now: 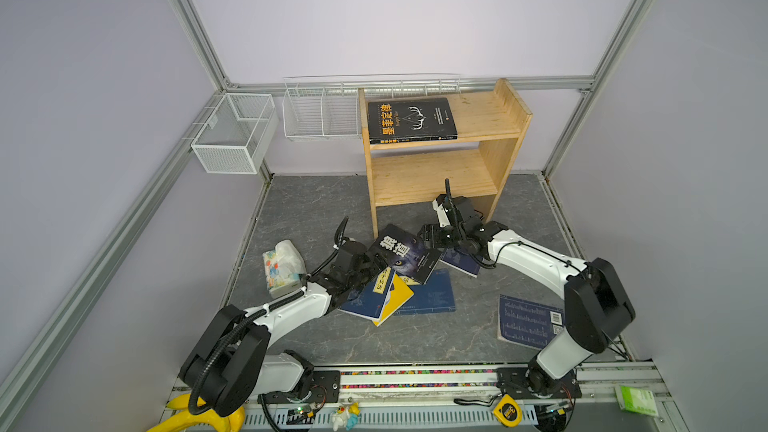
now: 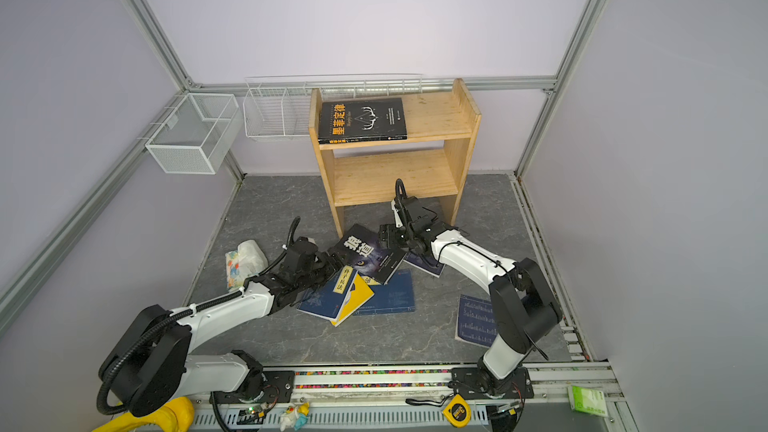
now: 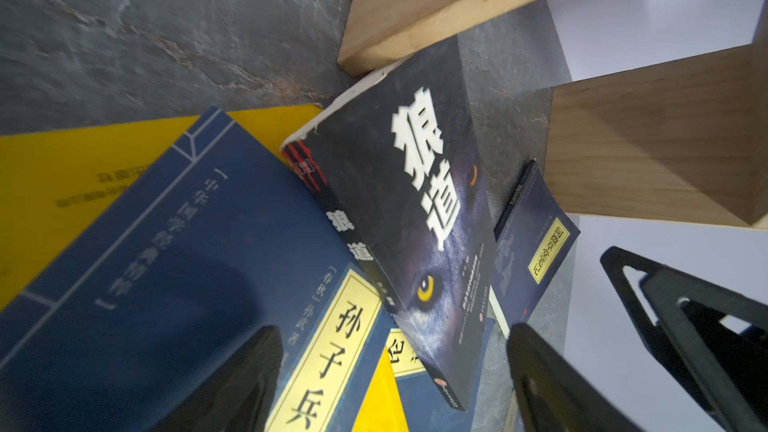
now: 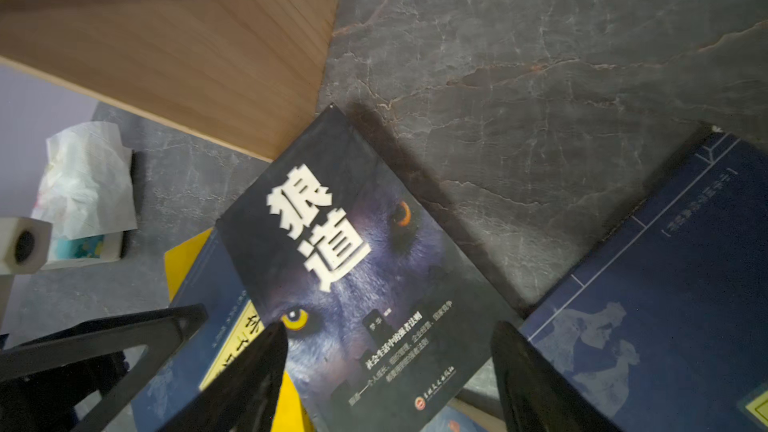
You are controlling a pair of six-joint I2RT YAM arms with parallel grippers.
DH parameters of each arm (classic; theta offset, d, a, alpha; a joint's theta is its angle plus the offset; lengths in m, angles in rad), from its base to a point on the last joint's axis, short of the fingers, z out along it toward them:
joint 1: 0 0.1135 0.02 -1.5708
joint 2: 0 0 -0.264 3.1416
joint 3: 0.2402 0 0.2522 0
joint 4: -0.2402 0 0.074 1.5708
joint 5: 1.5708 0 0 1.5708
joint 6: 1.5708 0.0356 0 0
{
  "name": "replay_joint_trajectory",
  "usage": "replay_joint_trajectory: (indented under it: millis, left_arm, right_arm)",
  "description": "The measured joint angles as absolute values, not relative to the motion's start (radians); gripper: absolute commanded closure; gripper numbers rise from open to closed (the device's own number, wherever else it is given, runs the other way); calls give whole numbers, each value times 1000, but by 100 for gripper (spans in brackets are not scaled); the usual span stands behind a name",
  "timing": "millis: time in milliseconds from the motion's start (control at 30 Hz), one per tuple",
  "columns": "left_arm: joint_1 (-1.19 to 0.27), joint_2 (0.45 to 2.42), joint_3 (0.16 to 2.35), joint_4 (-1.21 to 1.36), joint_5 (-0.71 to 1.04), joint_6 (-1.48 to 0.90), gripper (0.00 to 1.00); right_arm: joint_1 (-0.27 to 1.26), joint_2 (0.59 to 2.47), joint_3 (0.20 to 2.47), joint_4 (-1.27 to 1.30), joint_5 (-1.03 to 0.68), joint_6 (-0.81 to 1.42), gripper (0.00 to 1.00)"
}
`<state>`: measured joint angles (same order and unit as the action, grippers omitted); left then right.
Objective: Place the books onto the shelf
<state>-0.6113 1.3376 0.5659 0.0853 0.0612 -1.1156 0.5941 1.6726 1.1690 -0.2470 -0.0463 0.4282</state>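
Books (image 1: pixel 405 257) lie heaped by the shelf (image 1: pixel 419 176), tissue pack (image 1: pixel 282 268) nearby; left gripper (image 3: pixel 392 334) and right gripper (image 4: pixel 388 326) spread wide.

Bench: a dark grey, marble-veined bench (image 1: pixel 415 338) carried the shelf, a tissue pack and loose books.
Shelf: the pine two-tier shelf (image 1: pixel 503 160) stood at the rear of the bench, about centre.
Top tier: a black book (image 1: pixel 411 120) with a yellow title lay flat at the tier's left end.
Left: the tissue pack (image 1: pixel 282 268) lay near the book pile.
Middle: in front of the shelf, a labelled navy book (image 1: pixel 370 297) overlapped a yellow book (image 1: pixel 401 299), and a wide navy book (image 1: pixel 432 297) lay flat beside them. A wolf book (image 1: pixel 405 253) lay across the pile, one corner near the shelf's left foot.
Beside the pile: a small navy book (image 1: pixel 461 261) had its edge tucked under the wolf book.
Right: a lone navy book (image 1: pixel 528 322) lay flat, barcode up, well apart from the pile.
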Motion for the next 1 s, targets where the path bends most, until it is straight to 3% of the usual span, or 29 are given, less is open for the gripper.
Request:
replay_joint_trajectory:
  millis: [567, 800, 1000]
  left_arm:
    - [-610, 1549, 640, 274, 109, -1198, 19]
    - [-604, 1630, 649, 404, 118, -1229, 25]
    - [-600, 1656, 619, 510, 130, -1260, 26]
  right_arm:
    - [571, 1919, 1225, -124, -136, 388, 22]
    - [575, 1987, 1254, -74, -337, 396, 31]
    - [597, 1993, 1244, -36, -430, 411, 33]
